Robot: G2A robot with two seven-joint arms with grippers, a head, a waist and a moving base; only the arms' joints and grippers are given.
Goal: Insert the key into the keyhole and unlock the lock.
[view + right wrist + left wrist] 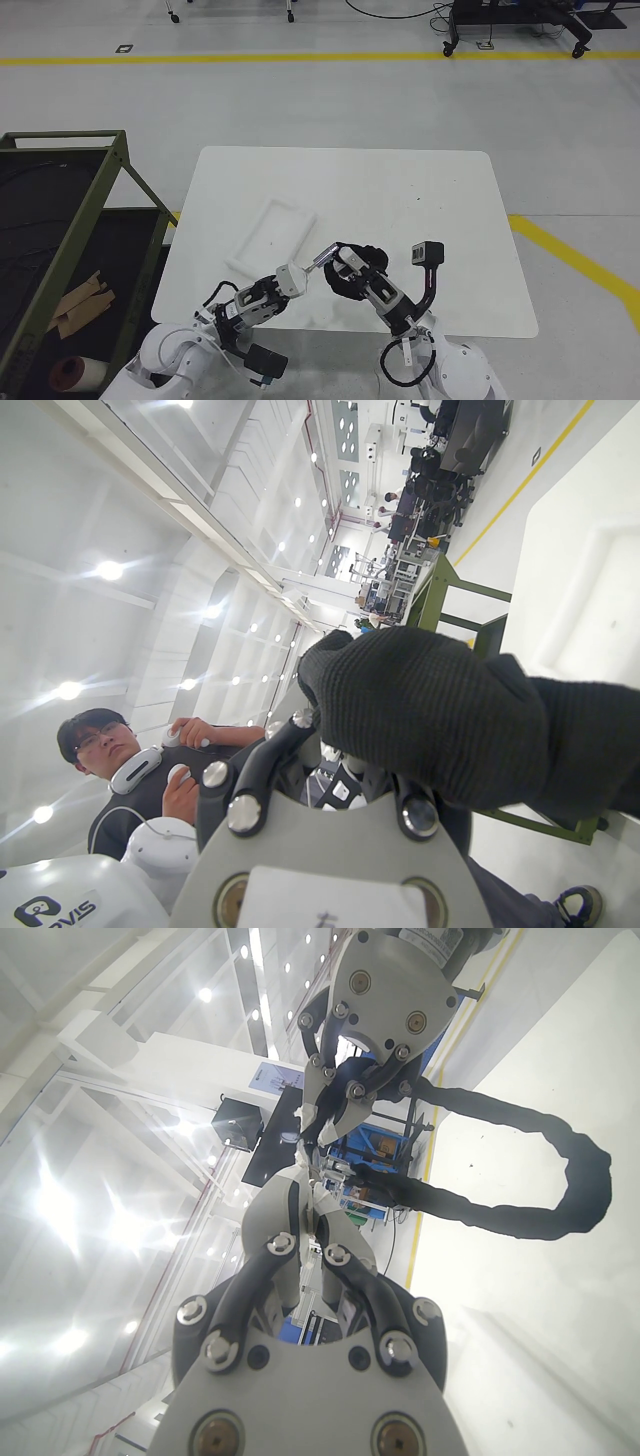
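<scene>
Key [323,255], apparently, between closed left gripper [309,1189] fingertips

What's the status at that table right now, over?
Left gripper shut on key. Right gripper shut on lock, black loop free. Key at the lock, seating unclear. White tray apart on table.

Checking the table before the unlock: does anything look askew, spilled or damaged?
Nothing spilled or broken. The white tray lies slanted to the table edges, and the white tape on the jaws looks frayed where they meet at the lock.
</scene>
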